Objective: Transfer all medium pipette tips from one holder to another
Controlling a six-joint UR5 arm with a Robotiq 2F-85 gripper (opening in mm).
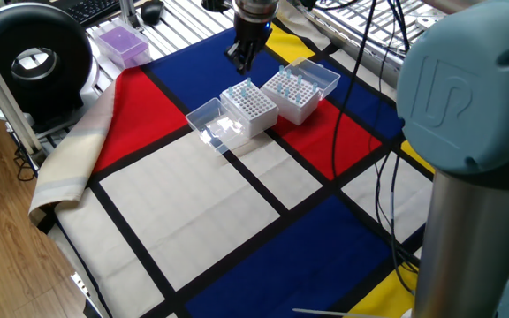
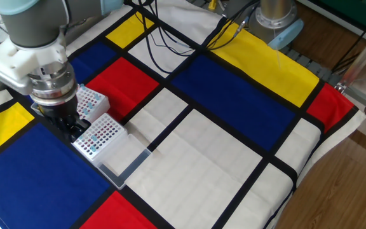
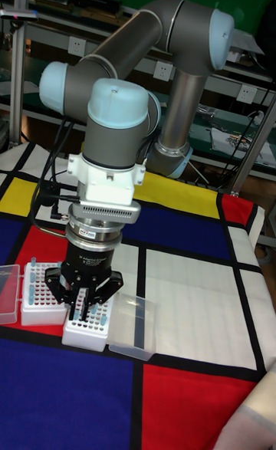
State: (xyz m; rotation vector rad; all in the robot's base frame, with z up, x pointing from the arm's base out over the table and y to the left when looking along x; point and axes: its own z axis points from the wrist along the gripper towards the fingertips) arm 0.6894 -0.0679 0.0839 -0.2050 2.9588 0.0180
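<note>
Two white racks stand side by side on the checked cloth, both with clear lids open. One rack (image 1: 250,108) (image 2: 101,137) (image 3: 86,329) holds medium pipette tips (image 1: 246,87) along one edge. The other rack (image 1: 292,94) (image 2: 89,102) (image 3: 34,306) holds scattered pale blue tips (image 1: 290,84). My gripper (image 1: 241,62) (image 2: 74,129) (image 3: 83,310) points down just above the tip-lined edge of the first rack. Its fingers are partly open with nothing held between them.
The first rack's clear lid (image 1: 206,117) (image 2: 127,164) (image 3: 134,329) lies flat beside it. A purple box (image 1: 120,44) and a black round device (image 1: 29,57) sit beyond the cloth's left edge. Cables (image 2: 170,44) cross the cloth near the arm base.
</note>
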